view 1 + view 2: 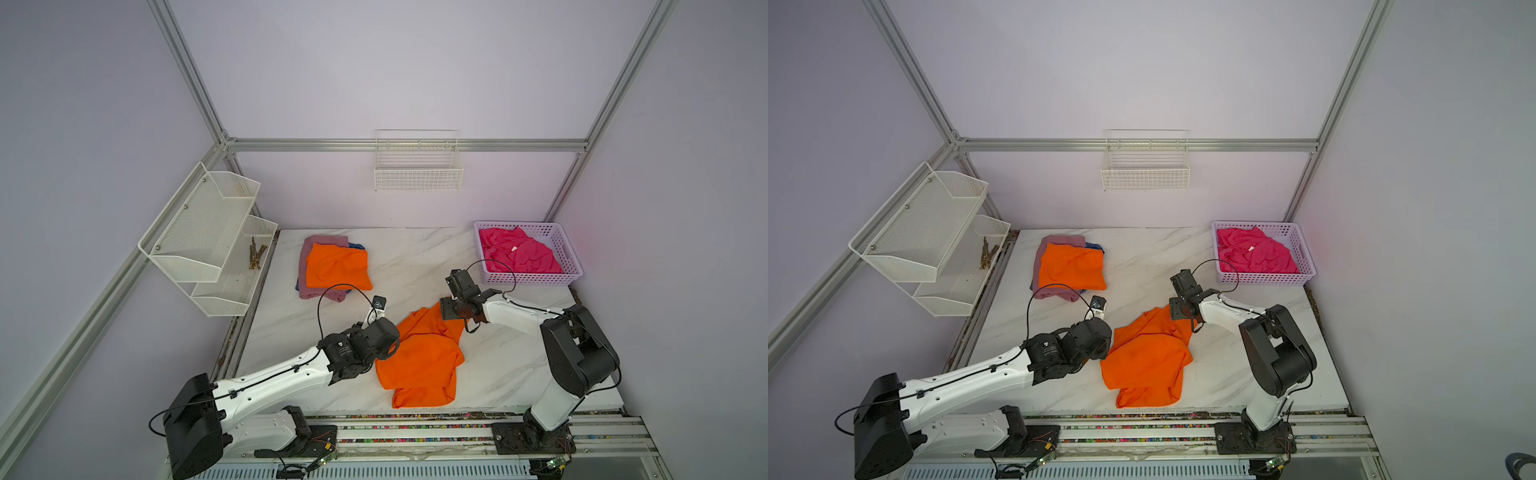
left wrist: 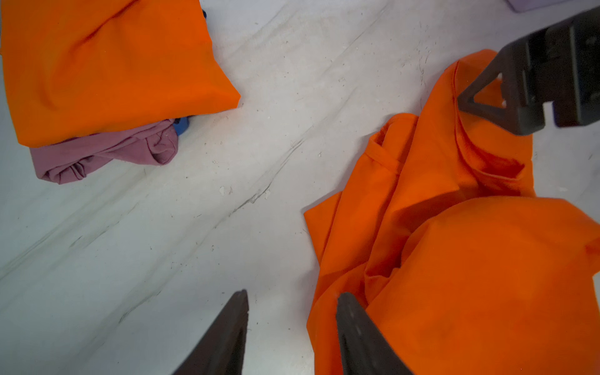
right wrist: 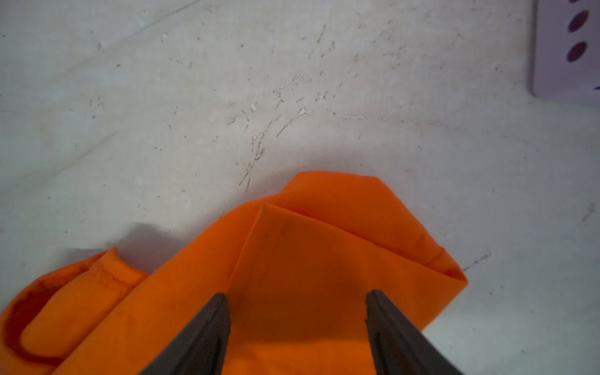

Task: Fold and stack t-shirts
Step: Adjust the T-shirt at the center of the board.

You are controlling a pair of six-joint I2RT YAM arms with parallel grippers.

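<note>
L gripper (image 2: 293,293): jaws partly apart, holding nothing. There's bare table (image 2: 227,211) btw them, and one finger is well above the edge of the loose orange shirt (image 2: 454,259). R gripper (image 3: 297,295): jaws wide, set over a folded-over corner of that same shirt at its far end. Cloth lies under and btw the fingers but nothing looks pinched, so no hold there either. The shirt sits btw the two grippers, crumpled w/ sleeve and hem bunched, not flat and not yet folded. I judge it's the one being worked, at an early stage, prob. spreading out or a first fold. Beyond the L gripper, away from the robot, is the pile: a folded orange shirt (image 1: 338,266) on top, a mauve shirt (image 1: 328,241) under it, and a bit of blue shirt (image 2: 181,125) peeking out from underneath. So approx 3 are done and stacked, tho the mauve one looks loosely folded. Past the R gripper, further out, the basket (image 1: 528,279) holds a hot pink shirt (image 1: 519,253), rumpled and unfolded. Left to do, by my read: fold this orange one, stack it, then do the pink. Roughly past halfway.
</note>
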